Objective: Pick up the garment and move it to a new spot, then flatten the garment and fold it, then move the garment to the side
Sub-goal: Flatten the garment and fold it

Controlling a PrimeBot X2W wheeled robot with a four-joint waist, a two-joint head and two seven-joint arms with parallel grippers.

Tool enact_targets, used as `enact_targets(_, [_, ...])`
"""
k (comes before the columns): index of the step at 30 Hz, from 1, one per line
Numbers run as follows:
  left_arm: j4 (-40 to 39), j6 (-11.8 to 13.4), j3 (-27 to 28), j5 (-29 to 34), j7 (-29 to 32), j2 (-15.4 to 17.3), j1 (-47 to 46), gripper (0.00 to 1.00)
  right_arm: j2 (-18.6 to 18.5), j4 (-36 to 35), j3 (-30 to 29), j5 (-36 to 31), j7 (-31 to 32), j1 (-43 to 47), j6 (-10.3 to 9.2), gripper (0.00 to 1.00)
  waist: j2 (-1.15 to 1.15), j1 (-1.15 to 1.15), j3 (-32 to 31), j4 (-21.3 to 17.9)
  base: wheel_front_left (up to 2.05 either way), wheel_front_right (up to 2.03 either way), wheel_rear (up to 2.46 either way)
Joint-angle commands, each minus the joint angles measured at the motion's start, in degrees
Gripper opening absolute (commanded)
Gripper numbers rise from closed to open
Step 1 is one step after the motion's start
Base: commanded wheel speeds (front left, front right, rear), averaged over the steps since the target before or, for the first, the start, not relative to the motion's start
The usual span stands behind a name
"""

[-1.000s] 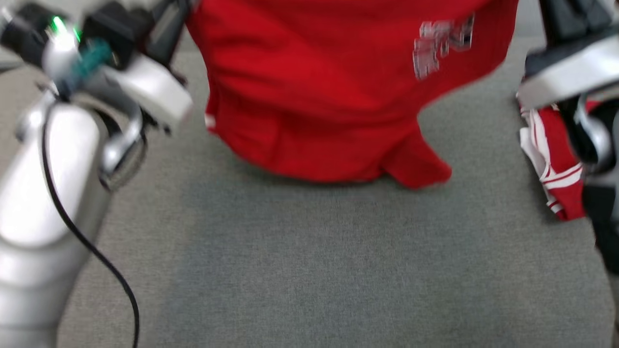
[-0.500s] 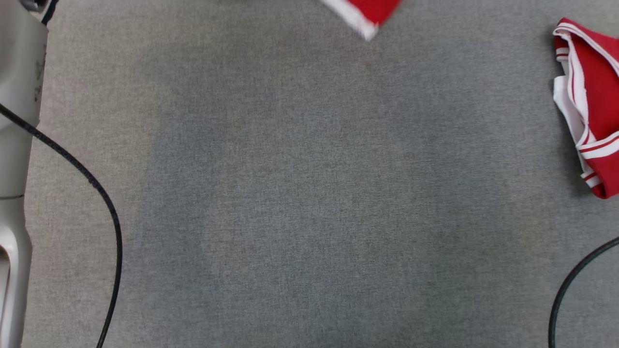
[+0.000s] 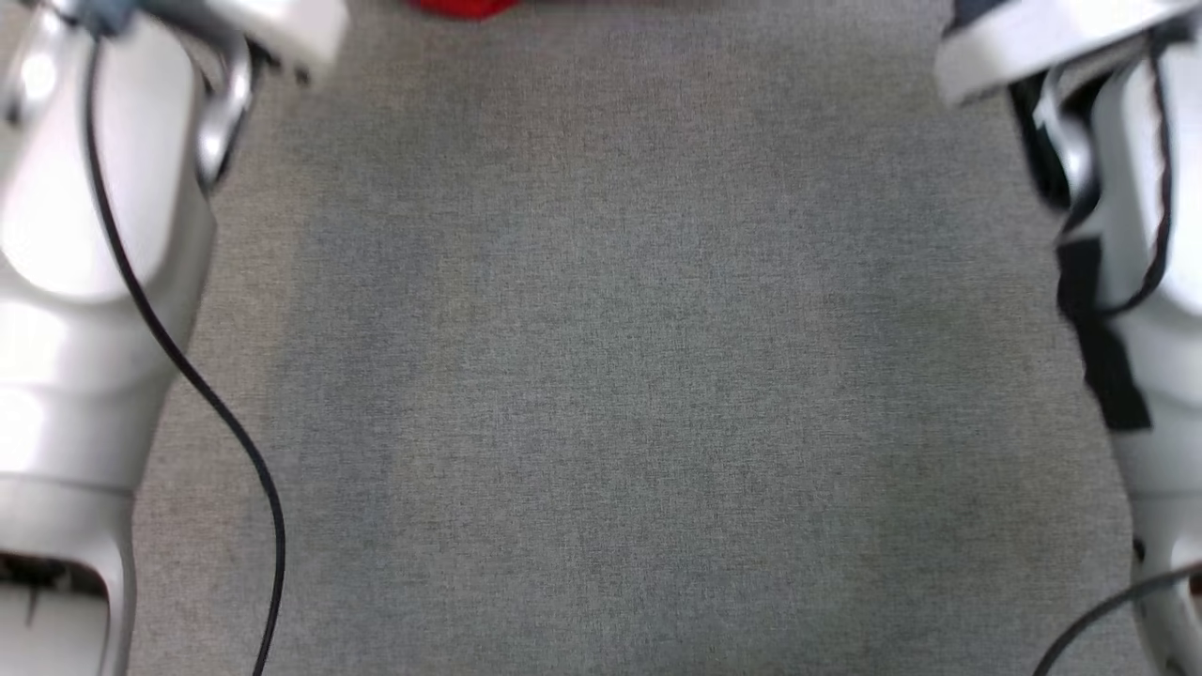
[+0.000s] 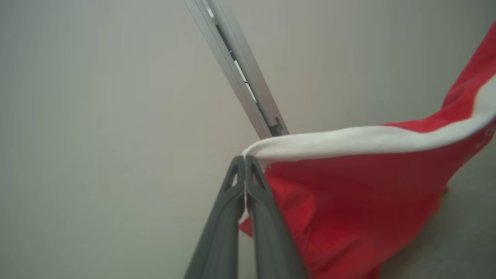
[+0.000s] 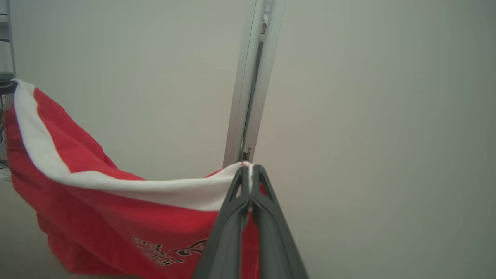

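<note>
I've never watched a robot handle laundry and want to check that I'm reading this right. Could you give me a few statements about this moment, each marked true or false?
1. The left gripper and the right gripper are each shut on the white band of the garment. True.
2. The garment lies flat on the grey surface. False: it hangs between the two grippers.
3. The garment is blue. False: it is red.
4. The garment carries printed lettering. True.
</note>
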Motion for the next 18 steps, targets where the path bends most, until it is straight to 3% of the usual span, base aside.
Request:
enact_targets(1, [-0.42, -0.6, -0.72, 0.6, -0.26, 0.79, 2.9, 0.0, -0.59, -0.47, 0.84, 0.88, -0.32, 2.64, -0.01, 0.0, 0.0, 0.0, -1.19, 0.11, 0.0, 0.0, 0.0])
enact_targets(10, [-0.02, -2.37, -4.93, 1.83, -0.23, 4.09, 16.94, 0.0, -2.82, 1.84, 7.3, 5.1, -0.33, 15.72, -0.01, 0.0, 0.0, 0.0, -8.46, -0.51, 0.0, 0.0, 0.0])
enact_targets(18, [3.42, -4.81, -11.88, 3.97, 0.91, 4.63, 25.39, 0.0, -5.57, 7.91, 14.16, 10.68, 0.86, 22.07, -0.01, 0.0, 0.0, 0.0, -14.49, -0.46, 0.0, 0.0, 0.0])
